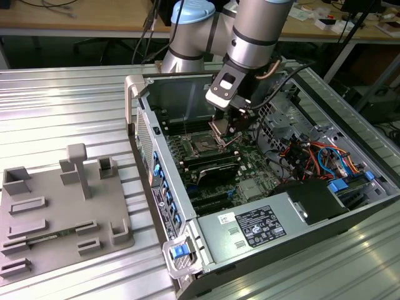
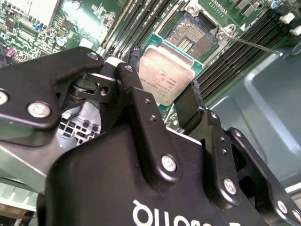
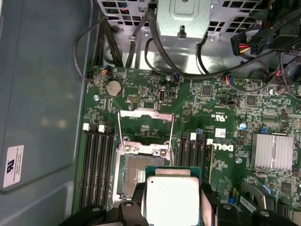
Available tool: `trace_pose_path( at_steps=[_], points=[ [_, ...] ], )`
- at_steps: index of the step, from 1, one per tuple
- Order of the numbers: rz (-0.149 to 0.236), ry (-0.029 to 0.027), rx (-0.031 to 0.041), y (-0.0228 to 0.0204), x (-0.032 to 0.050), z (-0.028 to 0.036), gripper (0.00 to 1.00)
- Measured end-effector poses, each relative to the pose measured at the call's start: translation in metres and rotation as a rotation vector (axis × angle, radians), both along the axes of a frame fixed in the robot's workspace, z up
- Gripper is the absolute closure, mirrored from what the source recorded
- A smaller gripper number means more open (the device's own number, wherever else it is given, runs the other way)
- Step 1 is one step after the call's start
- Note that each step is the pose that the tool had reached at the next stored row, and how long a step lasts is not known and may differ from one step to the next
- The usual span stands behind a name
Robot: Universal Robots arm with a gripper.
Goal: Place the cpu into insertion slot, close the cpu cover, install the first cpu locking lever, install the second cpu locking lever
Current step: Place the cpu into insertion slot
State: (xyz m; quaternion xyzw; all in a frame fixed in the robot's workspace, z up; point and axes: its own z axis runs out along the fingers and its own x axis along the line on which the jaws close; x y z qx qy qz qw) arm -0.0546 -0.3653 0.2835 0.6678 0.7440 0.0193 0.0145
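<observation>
I see the gripper a little above the centre of the exterior view, hanging low inside the open computer case. In both wrist views its fingers are clamped on the cpu, pinching two opposite edges. The silvery-grey top faces the cameras and the chip looks roughly level with the board.

The insertion slot sits bare in the green circuit board, between two banks of long black memory slots. In the first wrist view the cpu overlaps one side of the slot but does not cover it, so I judge it is near the slot and above it, not seated. How high it sits above the slot I cannot tell.

The cpu cover is swung open on its hinge and lies away from the slot, with bare board showing through its hollow middle. Two thin metal rods run along its sides. I take them for the locking levers, and both are released. One of them also shows as a bright rod in the second wrist view.

By my reading the work is late in the first step. The chip is picked up and brought to the slot, but it is not placed. The cover is not closed and neither lever is latched.

At the exterior view's left a grey parts fixture lies on the ribbed table, well apart from the case.
</observation>
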Motion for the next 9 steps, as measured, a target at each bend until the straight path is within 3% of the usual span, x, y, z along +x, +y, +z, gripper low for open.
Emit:
trace_pose_path(
  at_steps=[9],
  points=[
    [0.020, 0.0043, 0.0007, 0.0045, -0.0031, -0.0043, 0.45]
  ],
)
